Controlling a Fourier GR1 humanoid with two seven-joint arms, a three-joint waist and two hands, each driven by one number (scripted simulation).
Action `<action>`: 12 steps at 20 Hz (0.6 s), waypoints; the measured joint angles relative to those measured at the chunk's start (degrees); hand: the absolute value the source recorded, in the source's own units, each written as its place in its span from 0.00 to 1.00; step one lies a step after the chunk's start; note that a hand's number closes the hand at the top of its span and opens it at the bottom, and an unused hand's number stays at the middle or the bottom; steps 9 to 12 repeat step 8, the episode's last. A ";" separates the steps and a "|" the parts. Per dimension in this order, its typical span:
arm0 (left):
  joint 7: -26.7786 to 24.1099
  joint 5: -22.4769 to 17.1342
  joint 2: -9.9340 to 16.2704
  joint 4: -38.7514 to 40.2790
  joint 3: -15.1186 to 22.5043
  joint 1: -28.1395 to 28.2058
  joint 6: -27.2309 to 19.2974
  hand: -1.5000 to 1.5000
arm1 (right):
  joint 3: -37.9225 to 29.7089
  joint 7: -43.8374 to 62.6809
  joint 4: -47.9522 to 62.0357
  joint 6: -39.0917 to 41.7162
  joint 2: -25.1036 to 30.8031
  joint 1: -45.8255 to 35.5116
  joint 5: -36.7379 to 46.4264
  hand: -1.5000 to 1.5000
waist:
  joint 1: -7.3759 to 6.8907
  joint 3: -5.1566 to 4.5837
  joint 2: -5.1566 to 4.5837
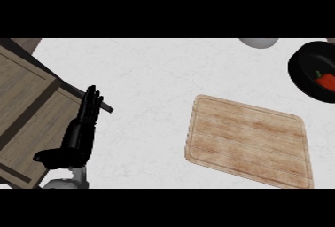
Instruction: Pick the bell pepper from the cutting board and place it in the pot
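Observation:
A red bell pepper (326,80) with a green stem lies inside the black pot (302,75) at the right edge of the head view. The wooden cutting board (248,139) sits on the white counter, lower right of centre, with nothing on it. My left hand (77,137) rests open at the lower left, fingers straight and pointing up, far from the board and the pot. My right hand does not show.
A grey-white round object (259,42) peeks in at the top edge, left of the pot. Wooden cabinet fronts (23,106) run along the left side below the counter's edge.

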State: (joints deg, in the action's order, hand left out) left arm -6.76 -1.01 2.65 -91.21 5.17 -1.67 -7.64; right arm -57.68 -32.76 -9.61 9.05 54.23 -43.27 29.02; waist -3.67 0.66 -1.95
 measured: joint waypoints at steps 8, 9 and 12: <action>0.24 0.16 0.05 -0.26 -0.05 -0.50 -0.07 0.50 | -3.44 0.30 0.31 -0.92 2.31 1.95 -3.19 0.00 | -0.13 0.11 -0.24; 0.24 0.16 0.05 -0.26 -0.05 -0.50 -0.07 0.50 | -3.44 0.30 0.31 -0.92 2.31 1.95 -3.19 0.00 | -0.13 0.11 -0.24; 0.24 0.16 0.05 -0.26 -0.05 -0.50 -0.07 0.50 | -3.44 0.30 0.31 -0.92 2.31 1.95 -3.19 0.00 | -0.13 0.11 -0.24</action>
